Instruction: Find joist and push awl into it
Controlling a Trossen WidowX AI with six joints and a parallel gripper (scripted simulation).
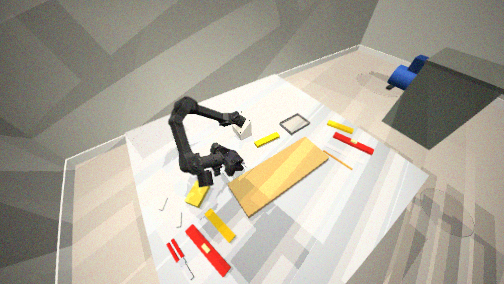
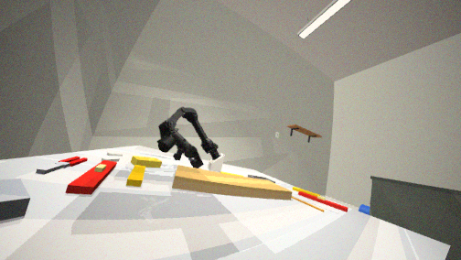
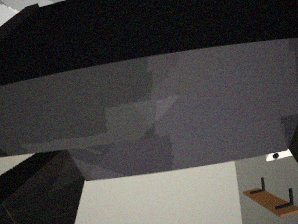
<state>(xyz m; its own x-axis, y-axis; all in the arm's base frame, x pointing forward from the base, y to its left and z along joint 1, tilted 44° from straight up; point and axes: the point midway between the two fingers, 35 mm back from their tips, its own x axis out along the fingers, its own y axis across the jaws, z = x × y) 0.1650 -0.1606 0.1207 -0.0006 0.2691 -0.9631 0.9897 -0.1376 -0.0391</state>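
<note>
Top cam has the black metal claw point(image 1: 235, 162) point(image 2: 198, 162) beside the tan wooden floor panel point(image 1: 280, 175) point(image 2: 230, 183), while the wrist cam shows the broad dark-grey body point(image 3: 200, 105) of the arm itself.
</note>
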